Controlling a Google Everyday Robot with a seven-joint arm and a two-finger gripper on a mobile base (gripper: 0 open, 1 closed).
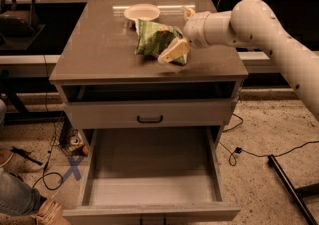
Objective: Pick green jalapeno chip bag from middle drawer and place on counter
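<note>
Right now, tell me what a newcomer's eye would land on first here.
The bulky white arm reaches in from the right, its gripper at the green jalapeno chip bag on the counter, just in front of the white bowl. Below, the middle drawer stands pulled wide open, its pale floor showing.

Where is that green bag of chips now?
In the camera view, the green jalapeno chip bag is on the counter, right of centre, in front of the white bowl, with the claw at its right end.
</note>
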